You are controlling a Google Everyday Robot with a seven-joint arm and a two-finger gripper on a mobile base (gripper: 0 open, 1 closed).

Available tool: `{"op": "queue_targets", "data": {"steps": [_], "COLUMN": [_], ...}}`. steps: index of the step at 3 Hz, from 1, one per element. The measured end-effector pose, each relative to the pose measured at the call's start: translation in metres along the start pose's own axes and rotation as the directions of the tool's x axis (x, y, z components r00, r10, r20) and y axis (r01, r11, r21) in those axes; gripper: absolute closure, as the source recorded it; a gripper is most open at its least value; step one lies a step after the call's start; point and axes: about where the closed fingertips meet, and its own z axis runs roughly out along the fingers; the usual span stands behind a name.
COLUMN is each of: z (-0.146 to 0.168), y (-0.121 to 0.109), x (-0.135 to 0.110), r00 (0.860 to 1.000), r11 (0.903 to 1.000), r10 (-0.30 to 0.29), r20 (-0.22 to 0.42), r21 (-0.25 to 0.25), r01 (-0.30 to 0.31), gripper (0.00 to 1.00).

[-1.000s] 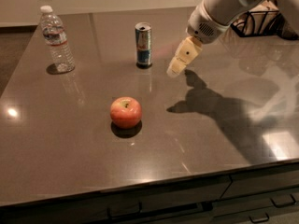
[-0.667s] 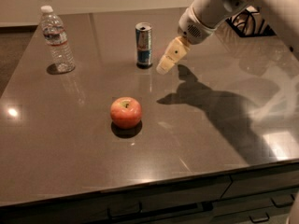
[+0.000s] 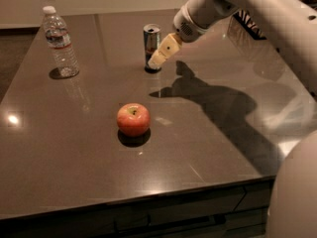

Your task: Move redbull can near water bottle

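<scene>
The slim blue-and-silver redbull can [image 3: 150,43] with a silver top stands upright near the middle of the far edge of the dark grey table [image 3: 59,172]. The cream-coloured gripper [image 3: 162,53] on the white arm hangs just beside the can's right side, overlapping it in view; it is spread open, but whether it touches the can cannot be told. The clear ribbed plastic water bottle [image 3: 60,42] with a white cap stands upright near the far left corner, well apart from the can. A red apple [image 3: 132,119] sits mid-table.
</scene>
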Motion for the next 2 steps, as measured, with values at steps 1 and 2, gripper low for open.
{"op": "queue_targets", "data": {"steps": [1,2], "z": [0.0155,0.0244], "y": [-0.0126,-0.0203], "x": [-0.0149,-0.0248], "r00": [0.999,0.997], "r11": [0.9995,0.9992], "r10": [0.026,0.037], "r20": [0.042,0.074], "r21": [0.018,0.015], "r01": [-0.027,-0.038], "gripper": [0.00,0.00]}}
